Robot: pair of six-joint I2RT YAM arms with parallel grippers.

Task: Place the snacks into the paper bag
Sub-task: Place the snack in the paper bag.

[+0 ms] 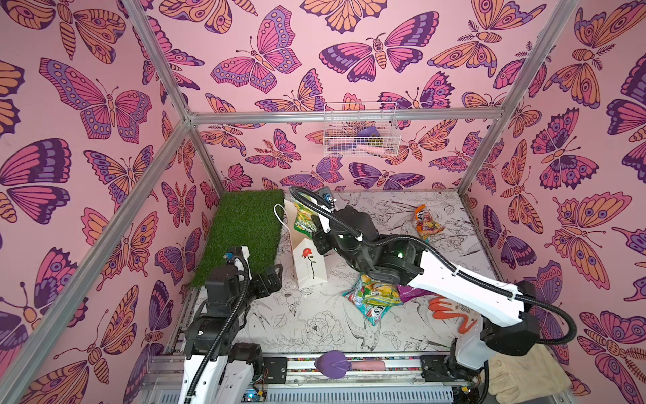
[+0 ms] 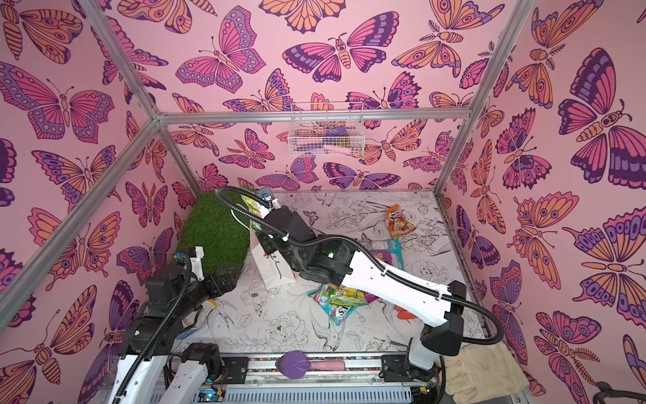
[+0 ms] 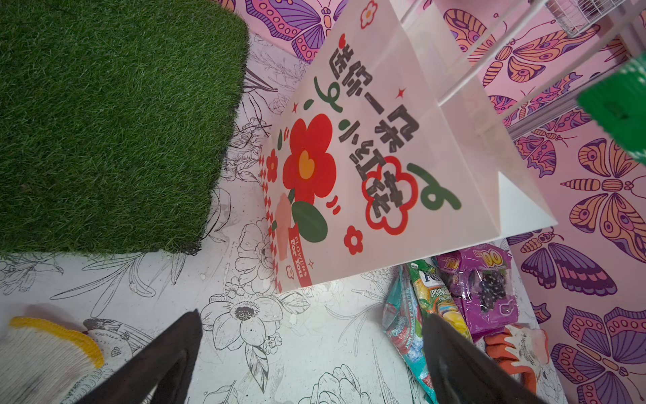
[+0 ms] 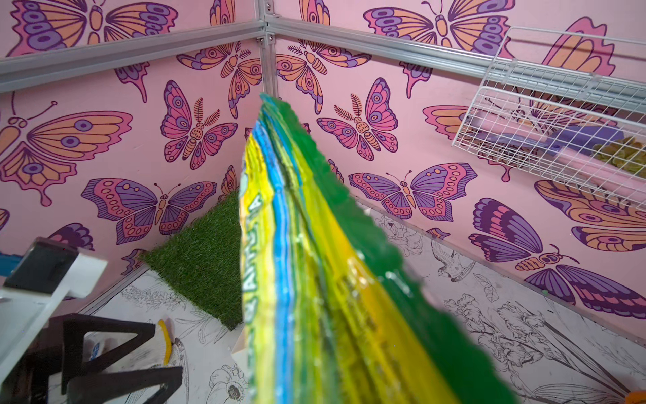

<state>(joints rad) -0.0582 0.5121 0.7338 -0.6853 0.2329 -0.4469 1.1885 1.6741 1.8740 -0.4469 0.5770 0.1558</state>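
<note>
The white paper bag [image 1: 309, 264] [image 2: 271, 271] [image 3: 381, 241] stands upright beside the grass mat, its mouth open upward. My right gripper [image 1: 318, 225] hovers over that mouth, shut on a green-yellow snack packet [image 1: 303, 217] [image 2: 252, 206] [image 4: 314, 280] that hangs toward the opening. A pile of snacks lies on the table under my right arm: a teal packet [image 1: 367, 313] [image 3: 398, 321], a green-yellow one [image 1: 379, 293] [image 3: 437, 297] and a purple grape bag [image 3: 486, 280]. An orange packet [image 1: 426, 222] [image 2: 398, 220] lies far right. My left gripper [image 1: 271, 278] [image 3: 311, 321] is open and holds nothing, low and left of the bag.
A green grass mat [image 1: 241, 227] [image 3: 105, 122] covers the far left corner. An orange glove [image 1: 451, 311] lies by the pile, white gloves [image 1: 521, 374] at the front right, another white glove [image 3: 42, 349] near my left gripper. A wire basket [image 1: 360, 133] hangs on the back wall.
</note>
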